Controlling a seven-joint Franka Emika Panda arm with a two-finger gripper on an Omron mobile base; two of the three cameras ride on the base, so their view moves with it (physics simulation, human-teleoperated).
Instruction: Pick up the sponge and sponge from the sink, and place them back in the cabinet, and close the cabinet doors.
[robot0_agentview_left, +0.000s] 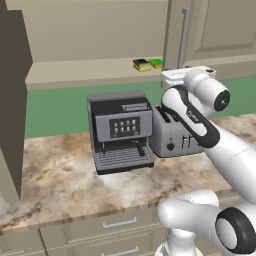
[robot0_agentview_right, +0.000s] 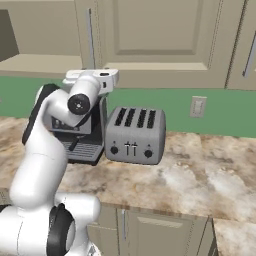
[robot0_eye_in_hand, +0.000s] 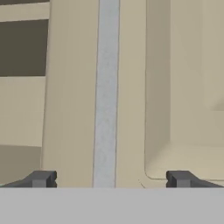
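the open gripper (robot0_eye_in_hand: 109, 179) faces the door (robot0_eye_in_hand: 175, 87), its upright handle (robot0_eye_in_hand: 106, 96) running lengthwise between the fingertips.

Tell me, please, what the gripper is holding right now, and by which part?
Nothing: the gripper is open, its fingertips either side of the cabinet door's handle.

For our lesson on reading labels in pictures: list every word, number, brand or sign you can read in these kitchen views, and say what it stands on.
No text can be read in any view.
Coffee machine: small light marks on its dark front panel, too blurred to read.
Toaster: knobs and levers on its front, no lettering visible.
Wall outlet: plain, no marking.
Cabinet door and handle: plain, no text.
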